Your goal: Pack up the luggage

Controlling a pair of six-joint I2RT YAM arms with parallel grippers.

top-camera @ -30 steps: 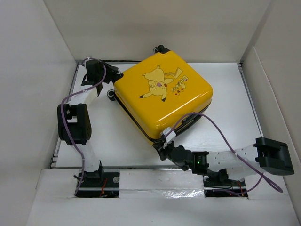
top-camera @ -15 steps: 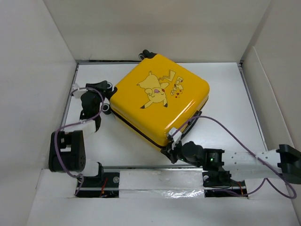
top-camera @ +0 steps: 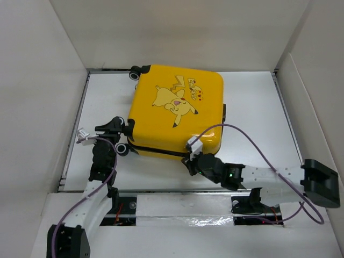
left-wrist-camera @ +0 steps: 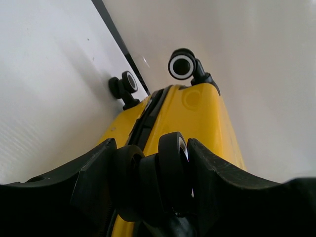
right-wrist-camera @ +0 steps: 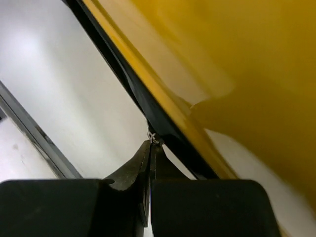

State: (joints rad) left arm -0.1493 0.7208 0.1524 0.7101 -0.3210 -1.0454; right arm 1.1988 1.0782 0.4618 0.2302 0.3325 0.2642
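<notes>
The luggage (top-camera: pixel 177 110) is a yellow hard-shell suitcase with a Pikachu print, lying flat and closed on the white table. My left gripper (top-camera: pixel 121 138) is at its near left corner, shut on a black-and-white caster wheel (left-wrist-camera: pixel 170 165). The wheel sits between both fingers (left-wrist-camera: pixel 94 173) in the left wrist view, with the yellow shell (left-wrist-camera: pixel 205 111) beyond. My right gripper (top-camera: pixel 189 161) is at the near front edge, shut on the small metal zipper pull (right-wrist-camera: pixel 153 138) of the black zipper band (right-wrist-camera: pixel 131 86). The yellow shell (right-wrist-camera: pixel 222 54) fills the upper right of the right wrist view.
Two more caster wheels (left-wrist-camera: pixel 181 66) stick out at the far left corner (top-camera: pixel 137 71). White walls (top-camera: pixel 37 80) box in the table on the left, back and right. A grey metal rail (top-camera: pixel 161 191) runs along the near edge. Purple cables (top-camera: pixel 252 145) trail from both arms.
The suitcase has turned counter-clockwise, now nearly square to the table. My left gripper has pulled toward the near edge, holding the wheel. My right gripper stayed at the front edge.
</notes>
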